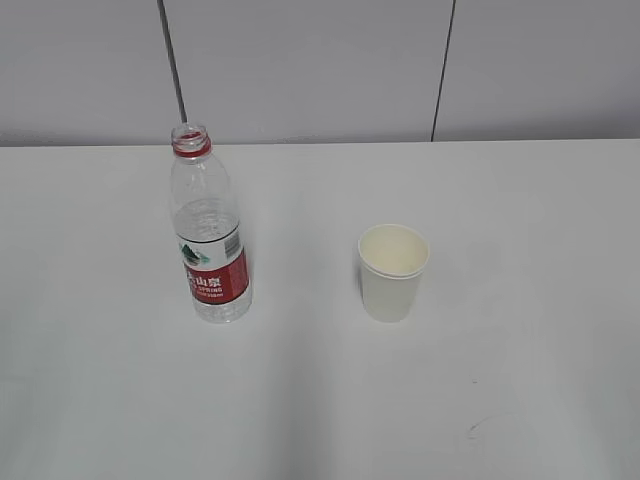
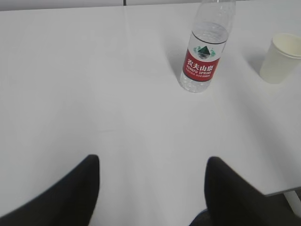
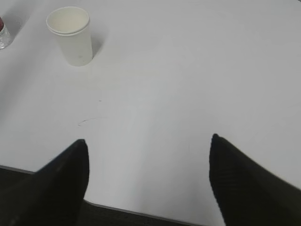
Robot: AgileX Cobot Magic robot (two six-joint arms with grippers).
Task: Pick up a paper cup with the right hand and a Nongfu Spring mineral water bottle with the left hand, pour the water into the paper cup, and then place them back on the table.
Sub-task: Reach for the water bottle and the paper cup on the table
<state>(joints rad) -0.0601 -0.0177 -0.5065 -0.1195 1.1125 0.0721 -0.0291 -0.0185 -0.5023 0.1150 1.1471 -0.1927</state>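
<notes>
Pickup has not begun: both things stand untouched on the large plain white table (image 1: 520,200). The tall clear plastic Nongfu Spring mineral water bottle with its red neck ring and red-and-white label (image 1: 209,232) stands upright and uncapped at about nine o'clock from the small cream-white tapered paper cup (image 1: 392,272), the two well apart.

In the left wrist view the left hand's gripper (image 2: 153,176) hangs with its jaws partly open and nothing between them; the bottle sits at roughly one o'clock, far ahead. The right hand's gripper (image 3: 148,162) is wide open and likewise empty, the cup off at eleven o'clock.

To do this well, I judge each arm should first turn to centre its target between the fingers, then close in low. The bottle wants a grip around the label band, held level since it is open. The cup is thin, so a gentle squeeze below the rolled rim should avoid crushing it.

A faint dark scuff mark (image 1: 480,428) lies at five o'clock from the cup. Behind the table runs a grey panelled wall (image 1: 310,70) with dark seams.
</notes>
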